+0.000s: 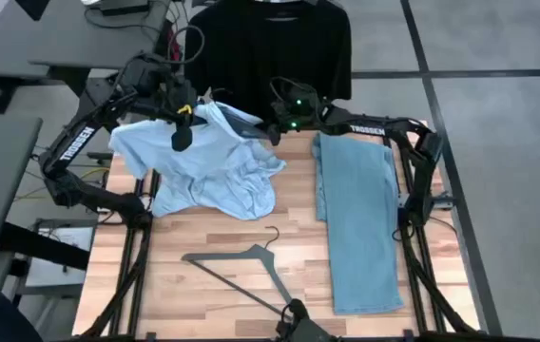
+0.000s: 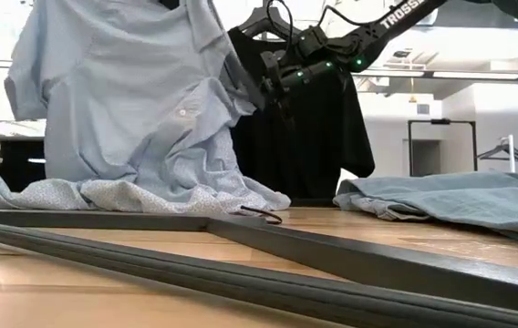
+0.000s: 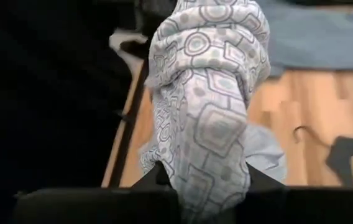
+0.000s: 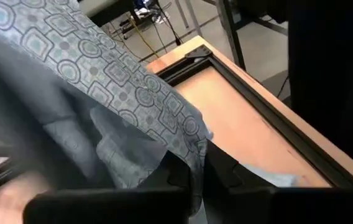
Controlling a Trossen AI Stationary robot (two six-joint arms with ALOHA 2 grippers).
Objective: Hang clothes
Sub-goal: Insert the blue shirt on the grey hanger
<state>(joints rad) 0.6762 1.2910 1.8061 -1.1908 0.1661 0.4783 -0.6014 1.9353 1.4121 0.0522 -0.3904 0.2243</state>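
Above the table's far left part, the pale blue-white button shirt [image 1: 208, 161] hangs lifted between both grippers, its lower folds still heaped on the wooden table [image 1: 203, 285]. Its fabric carries a small print of squares and circles, plain in both wrist views. The left gripper [image 1: 183, 122] pinches a bunched roll of the shirt [image 3: 210, 106] near the far edge, fingers closed around the cloth so that it stands up thick between them. The right gripper [image 1: 272, 131] clamps the shirt's other upper edge [image 4: 133, 99], just right of the left one, with cloth draped over its fingers. In the low view the shirt [image 2: 131, 100] hangs as a tall curtain, and the right gripper [image 2: 273, 82] bites its edge.

White lettering reading TROSSEN shows on both arms from above; part of the word shows on the right arm in the low view.

Behind the shirt, beyond the table's far edge, the black t-shirt [image 1: 270, 47] already hangs on a hanger. The light blue jeans [image 1: 357, 218] lie folded lengthwise on the table's right side, well apart from both grippers. A dark hanger [image 1: 241, 266] lies flat on the wood near the front, between shirt and jeans.
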